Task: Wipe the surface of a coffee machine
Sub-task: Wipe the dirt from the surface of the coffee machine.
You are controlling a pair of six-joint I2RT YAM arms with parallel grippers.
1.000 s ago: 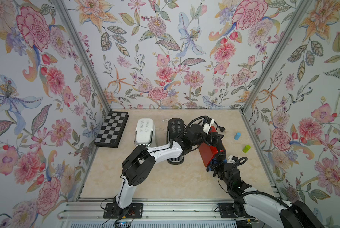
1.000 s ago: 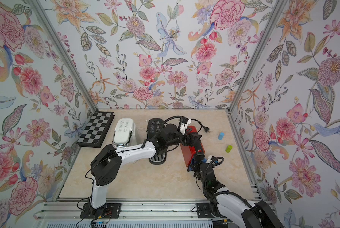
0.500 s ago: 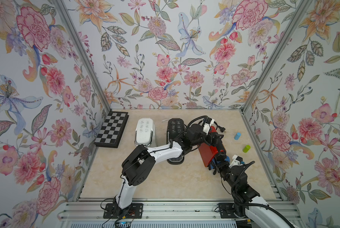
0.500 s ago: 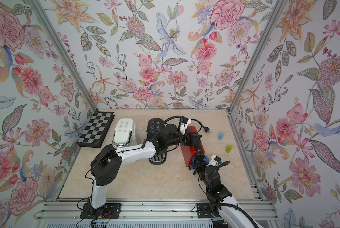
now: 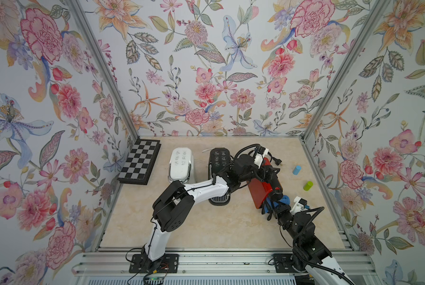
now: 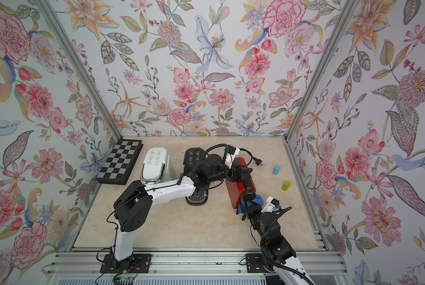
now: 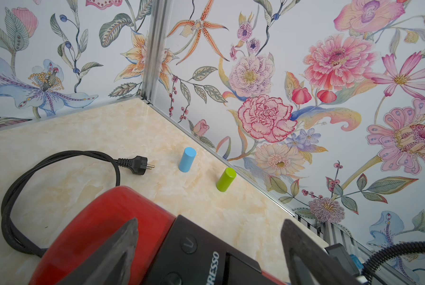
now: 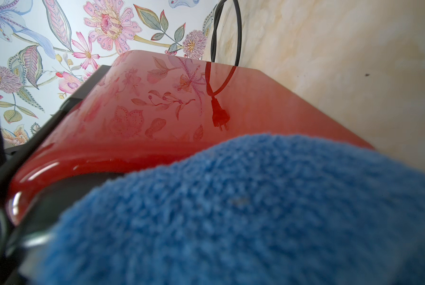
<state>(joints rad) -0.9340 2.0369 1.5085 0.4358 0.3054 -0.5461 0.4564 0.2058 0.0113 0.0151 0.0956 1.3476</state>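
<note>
Stands right of centre on the table (image 5: 206,229), upright, just beside a black machine (image 5: 218,158): the red coffee machine (image 5: 256,193). Runs long from a back end near the loose plug (image 5: 278,161) to a front end nearest the robot's right side. Shows a glossy red flank that mirrors wallpaper and plug in the right wrist view. Shows a black top with buttons and part of a brand name in the left wrist view.

Clamps a bunched blue cloth (image 5: 283,199) in the right gripper (image 5: 275,204), closed right down on it (fingers hidden behind the pile in the right wrist view). Holds that cloth at the machine's front lower corner, touching or just beside; cannot tell which. Leaves the whole flank stretching away toward the back wall, so probably calls for a push along that long axis. Favours the right arm, plainly the nearer.

Straddles the machine's top with the left gripper (image 7: 207,222), fingers (image 7: 122,246) spread wide, one to each side. Shows no sure contact; likely there to steady.
</note>
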